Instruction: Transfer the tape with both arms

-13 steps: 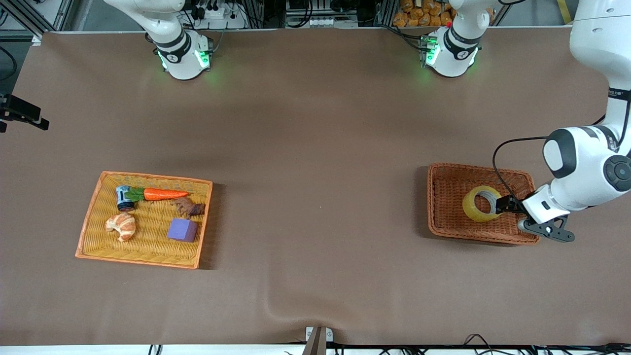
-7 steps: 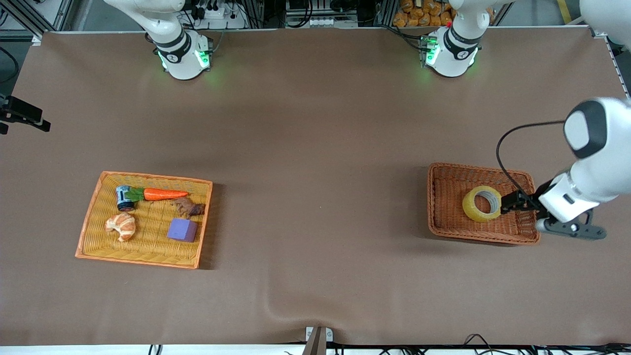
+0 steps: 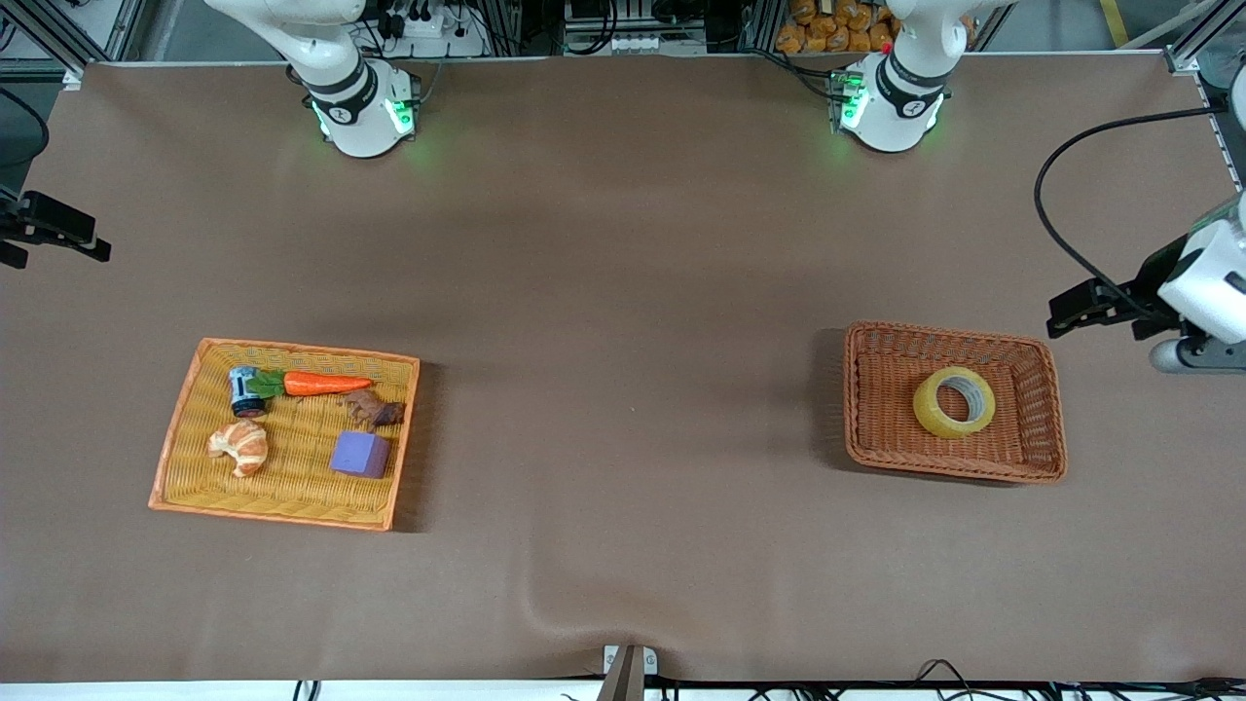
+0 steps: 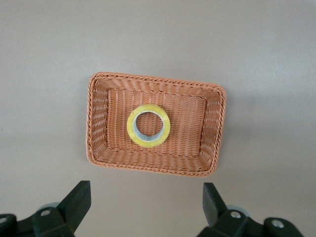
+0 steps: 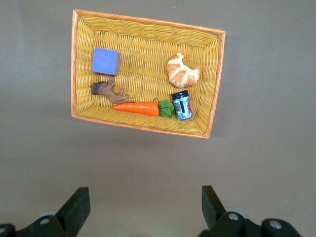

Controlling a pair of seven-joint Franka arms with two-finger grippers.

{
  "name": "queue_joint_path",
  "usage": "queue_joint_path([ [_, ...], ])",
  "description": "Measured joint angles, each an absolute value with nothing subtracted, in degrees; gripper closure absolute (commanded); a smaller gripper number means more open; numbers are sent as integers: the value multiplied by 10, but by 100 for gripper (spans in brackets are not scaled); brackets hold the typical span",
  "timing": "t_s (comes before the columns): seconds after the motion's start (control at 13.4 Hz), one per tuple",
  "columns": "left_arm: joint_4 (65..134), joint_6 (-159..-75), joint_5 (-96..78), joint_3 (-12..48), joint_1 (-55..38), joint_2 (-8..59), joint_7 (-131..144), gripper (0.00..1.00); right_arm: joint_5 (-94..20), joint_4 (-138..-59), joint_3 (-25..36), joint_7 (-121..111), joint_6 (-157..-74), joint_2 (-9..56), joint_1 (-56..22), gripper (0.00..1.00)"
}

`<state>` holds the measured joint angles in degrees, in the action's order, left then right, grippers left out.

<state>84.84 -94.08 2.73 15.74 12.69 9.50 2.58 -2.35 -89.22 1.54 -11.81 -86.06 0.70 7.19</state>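
Note:
The tape [image 3: 954, 402], a yellowish ring with a grey core, lies flat in the brown wicker basket [image 3: 866, 409] toward the left arm's end of the table. It also shows in the left wrist view [image 4: 148, 125]. My left gripper [image 3: 1071, 313] is open and empty, raised in the air beside the basket's rim; its jaws stand wide apart in its wrist view [image 4: 146, 190]. My right gripper [image 5: 145, 197] is open and empty, up in the air over bare table near the yellow basket [image 5: 148, 19]; it shows at the edge of the front view [image 3: 54, 234].
The yellow basket [image 3: 180, 428] toward the right arm's end holds a carrot [image 3: 326, 384], a croissant [image 3: 239, 446], a purple cube [image 3: 360, 454], a small can [image 3: 245, 390] and a brown toy [image 3: 373, 410]. Brown cloth covers the table between the baskets.
My left gripper has drawn away from the tape, out of the brown basket, and risen toward the left arm's end. The tape has settled flat. The right gripper has barely shifted.

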Motion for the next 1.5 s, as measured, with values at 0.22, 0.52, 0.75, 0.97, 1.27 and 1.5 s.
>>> queue_joint_path([
  [0.22, 837, -939, 35, 158, 127, 95, 29, 0, -24, -892, 15, -118, -861, 7, 72, 0],
  [0.52, 822, -936, 35, 162, 127, 83, 29, 0, -26, -892, 15, -118, -861, 8, 71, 0],
  [0.75, 820, -897, 35, 163, 125, 55, 29, 0, -40, -892, 15, -118, -861, 9, 71, 0],
  [0.97, 821, -873, 31, 164, 120, 51, 29, 0, -41, -892, 15, -118, -861, 9, 71, 0],
  [1.27, 827, -826, 20, 109, 46, 38, 29, 0, -41, -892, 15, -118, -861, 11, 71, 0],
  [1.5, 845, -819, 4, 7, -47, 10, 29, 0, -41, -892, 15, -119, -861, 12, 71, 0],
])
